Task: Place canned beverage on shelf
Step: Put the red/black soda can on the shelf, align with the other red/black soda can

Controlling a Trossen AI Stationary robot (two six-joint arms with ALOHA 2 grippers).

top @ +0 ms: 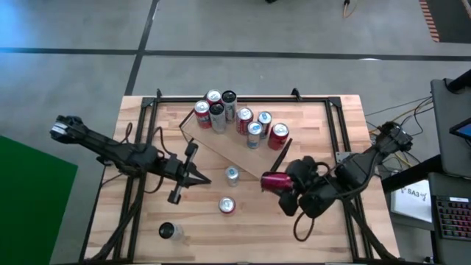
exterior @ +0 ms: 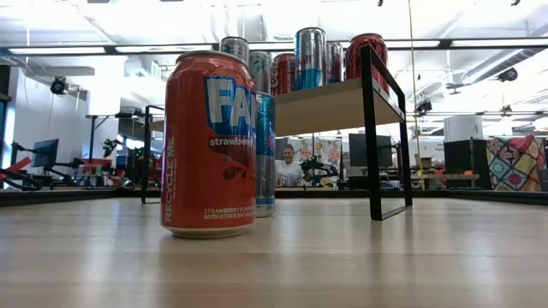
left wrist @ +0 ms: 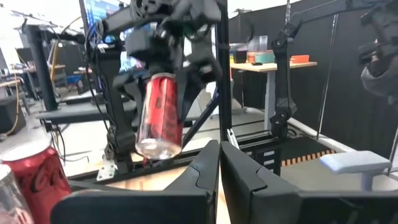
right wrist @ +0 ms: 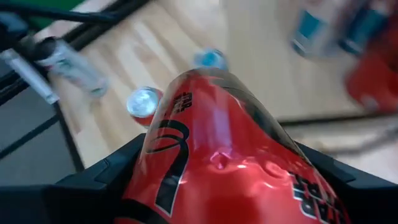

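My right gripper is shut on a red can, in the air just in front of the shelf's right end. The shelf is a light-wood plank with black end frames, set slantwise at the table's middle. Several cans stand on top of it, which the low view also shows. My left gripper is shut and empty, level above the table's left middle, pointing right toward the held can. My right gripper pinches the red can's round side wall between its two fingers, one finger on each side, lying across the can. The can is lifted clear of the table and tilted, its free end toward the table's left.
Loose cans stand on the table: a blue one, a red one and a dark one near the front left. The low view shows a strawberry soda can up close, with a blue can behind it. Black frame rails edge the table.
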